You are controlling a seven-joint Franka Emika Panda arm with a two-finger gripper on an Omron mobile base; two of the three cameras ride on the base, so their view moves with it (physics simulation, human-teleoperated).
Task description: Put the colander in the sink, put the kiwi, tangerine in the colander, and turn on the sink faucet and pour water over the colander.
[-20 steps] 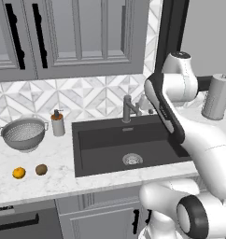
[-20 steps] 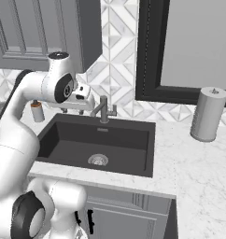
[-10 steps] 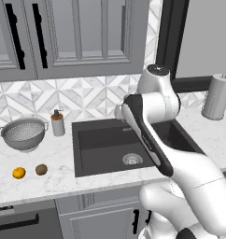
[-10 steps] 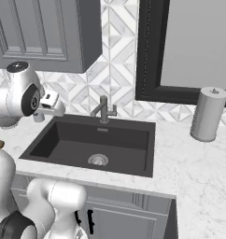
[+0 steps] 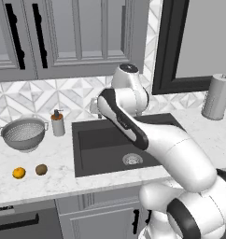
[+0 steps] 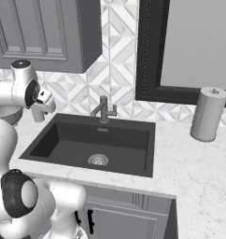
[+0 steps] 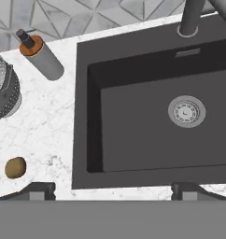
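Note:
The silver perforated colander [image 5: 24,134] stands on the marble counter left of the dark sink [image 5: 101,140], and its rim shows at the left edge of the hand view [image 7: 3,93]. In front of it lie the orange tangerine [image 5: 19,172] and the brown kiwi [image 5: 41,169] [image 7: 15,167]. The sink holds nothing but its round drain [image 7: 187,111]. The dark faucet [image 6: 103,109] stands behind the basin. My gripper [image 7: 114,190] hangs high over the sink's left rim, open, with nothing between its fingertips [image 7: 38,191].
A soap dispenser [image 5: 57,123] [image 7: 42,56] stands between the colander and the sink. A paper towel roll [image 6: 207,113] stands on the counter at the far right. Grey cabinets hang above the counter, and my arm hides the faucet in the left base view.
The arm has swung left, away from the faucet, so the hand is now over the sink's left edge. The colander and both fruits have not moved.

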